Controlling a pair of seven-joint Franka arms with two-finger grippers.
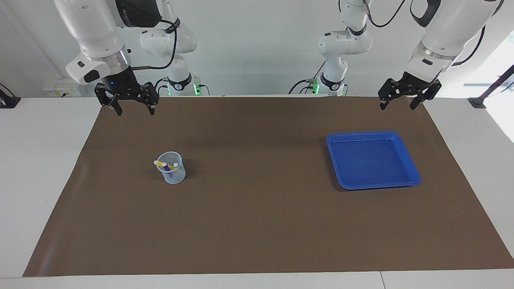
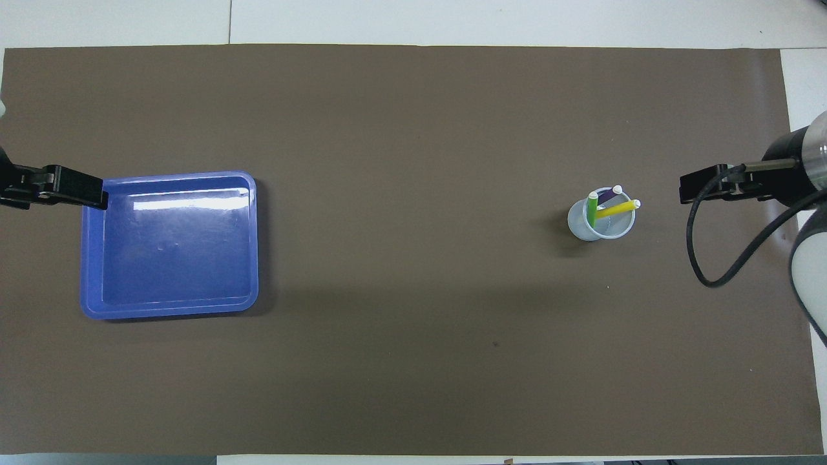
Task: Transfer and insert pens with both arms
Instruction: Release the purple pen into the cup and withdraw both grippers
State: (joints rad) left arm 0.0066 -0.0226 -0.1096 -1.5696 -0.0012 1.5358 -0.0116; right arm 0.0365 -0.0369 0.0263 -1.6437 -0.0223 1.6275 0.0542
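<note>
Three short slim marker pens, yellow pen [image 2: 615, 209], green pen [image 2: 592, 210] and purple pen [image 2: 607, 196], each with a pale whitish end, stood leaning inside a small translucent pale-blue plastic cup [image 1: 172, 173] on the brown mat [image 1: 257, 224] covering the white desk [image 1: 36, 160], toward the right arm's end. Shallow square blue plastic tray [image 1: 405, 158] lay bare on the mat toward the left arm's end, well apart from the cup.

Right claw [image 1: 133, 107], black and two-fingered, hung spread open and empty over the mat's edge nearest the robots, well apart from the cup. Left claw [image 1: 402, 102], likewise spread open and empty, hung over the mat's edge nearest the robots, clear of the tray. Neither touched anything.

Judged from the layout: all three pens gathered in the cup, tray cleared, both claws raised and free. Consistent with insertion completed and nothing left to move, though equally readable as a starting arrangement if the pens were meant for the tray; not decidable from these views alone.
</note>
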